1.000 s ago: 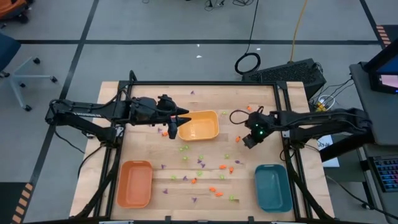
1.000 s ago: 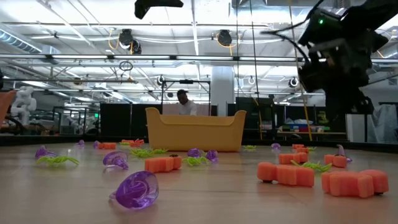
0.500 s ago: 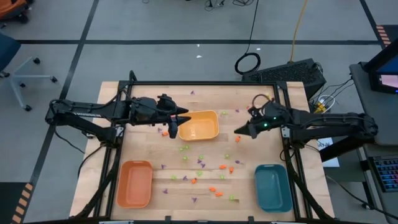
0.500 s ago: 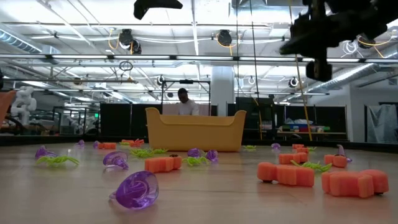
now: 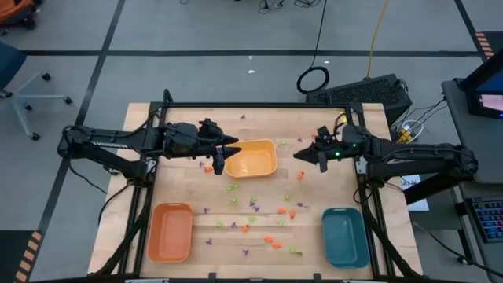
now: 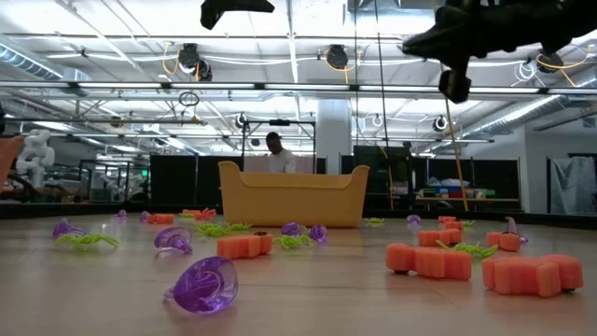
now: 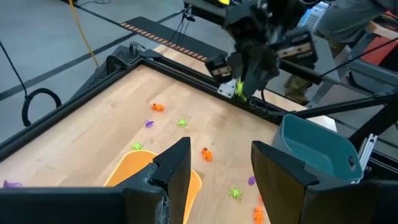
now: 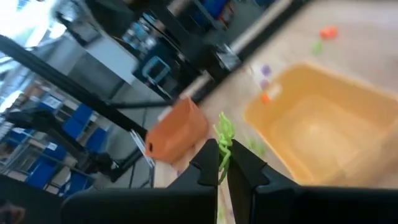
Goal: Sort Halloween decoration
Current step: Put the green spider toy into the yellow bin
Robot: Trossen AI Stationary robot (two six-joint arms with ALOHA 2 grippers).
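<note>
where the low view meets the table edge, the halloween decoration [image 6: 203, 283] begins: a translucent purple ring-like piece nearest, chunky orange blocks [image 6: 429, 260] to one side, thin light green spider shapes [image 6: 86, 240] and further purple pieces behind, all tiny and lying loose on the wooden table [image 5: 189, 192]. from above, the pieces spread across the table's middle, between the orange tray [image 5: 170, 231] and the teal tray [image 5: 344, 236] at the near edge and the yellow tray [image 5: 250, 158] farther back; a few sit alone near the far rail. one light green spider piece [image 8: 223, 138] is off the table, pinched between the closed fingers of the right gripper [image 5: 300, 154], its legs sticking up past the fingertips. right arm: stretched level from the table's right side, raised well above the surface, gripper pointing toward the yellow tray, which shows beyond the fingers in its wrist view. left gripper [image 5: 233, 147]: held over the left end of the yellow tray, fingers parted with nothing between them, arm reaching in level from the left side. beyond the table, a person [image 6: 276, 153] is seen behind the yellow tray.
</note>
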